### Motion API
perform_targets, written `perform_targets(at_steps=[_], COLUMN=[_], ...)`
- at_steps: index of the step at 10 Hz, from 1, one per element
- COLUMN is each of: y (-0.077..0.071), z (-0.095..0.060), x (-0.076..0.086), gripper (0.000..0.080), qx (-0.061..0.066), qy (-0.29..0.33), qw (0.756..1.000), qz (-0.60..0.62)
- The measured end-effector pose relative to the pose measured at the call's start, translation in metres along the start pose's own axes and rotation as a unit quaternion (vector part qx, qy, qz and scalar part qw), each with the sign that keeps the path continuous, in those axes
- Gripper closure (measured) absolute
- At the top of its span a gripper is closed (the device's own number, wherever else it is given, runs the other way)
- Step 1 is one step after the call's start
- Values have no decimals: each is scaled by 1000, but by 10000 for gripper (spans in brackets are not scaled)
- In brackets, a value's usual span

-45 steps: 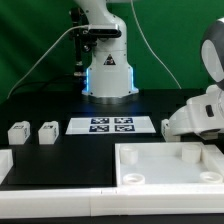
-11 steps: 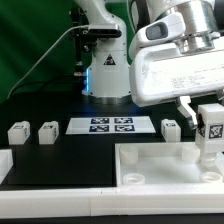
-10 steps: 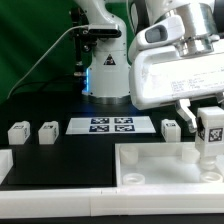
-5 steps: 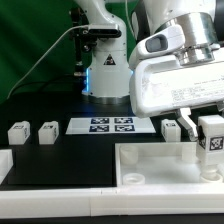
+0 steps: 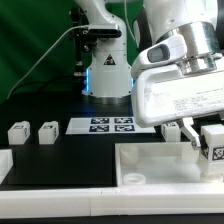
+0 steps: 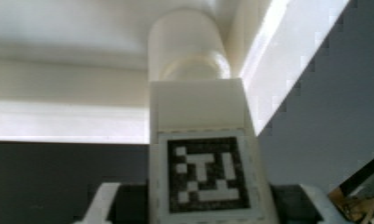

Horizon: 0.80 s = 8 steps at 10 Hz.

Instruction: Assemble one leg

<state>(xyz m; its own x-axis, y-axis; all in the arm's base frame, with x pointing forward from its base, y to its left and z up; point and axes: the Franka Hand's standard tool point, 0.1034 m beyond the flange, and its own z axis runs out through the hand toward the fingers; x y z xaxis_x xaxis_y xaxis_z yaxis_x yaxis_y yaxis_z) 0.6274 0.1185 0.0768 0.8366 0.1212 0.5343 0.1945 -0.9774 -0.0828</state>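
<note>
The arm hangs low over the end of the tray (image 5: 150,152) at the exterior view's right, and the gripper (image 5: 208,134) has the leg (image 5: 214,150) pinched upright, jaws closed in on its two sides with the tagged face turned outward. The wrist view looks straight along the leg (image 6: 203,140): the tag fills the near part, a round white socket shows just past the leg's end, and the pale tray (image 6: 59,95) lies beyond it. The leg's lower end is down about level with the tray's rim. I can't tell whether it is touching the tray or has entered a socket, because the gripper's body and the rim hide that spot. A round socket (image 5: 133,173) shows at the tray's other end, well apart from the leg. Behind, loose blocks (image 5: 47,131) sit beside the marker board (image 5: 112,125) on the black table (image 5: 60,110). I'd judge this to be the seating step, with the leg being brought to its socket. The next move would call for lining the leg's end squarely over the hole, keeping it plumb, and pressing or turning it home before letting go.
</note>
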Motion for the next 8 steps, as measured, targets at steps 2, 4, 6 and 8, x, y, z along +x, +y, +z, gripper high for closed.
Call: perform_targets(at_steps=[2, 4, 6, 8], y=[-1, -1, 1, 4], z=[-2, -3, -3, -3], x=[-4, -4, -4, -4], gripper=[502, 502, 502, 502], qx=[-5, -7, -5, -6], qy=[26, 28, 13, 6], qw=[1000, 1000, 1000, 1000], qz=[-2, 6, 3, -2])
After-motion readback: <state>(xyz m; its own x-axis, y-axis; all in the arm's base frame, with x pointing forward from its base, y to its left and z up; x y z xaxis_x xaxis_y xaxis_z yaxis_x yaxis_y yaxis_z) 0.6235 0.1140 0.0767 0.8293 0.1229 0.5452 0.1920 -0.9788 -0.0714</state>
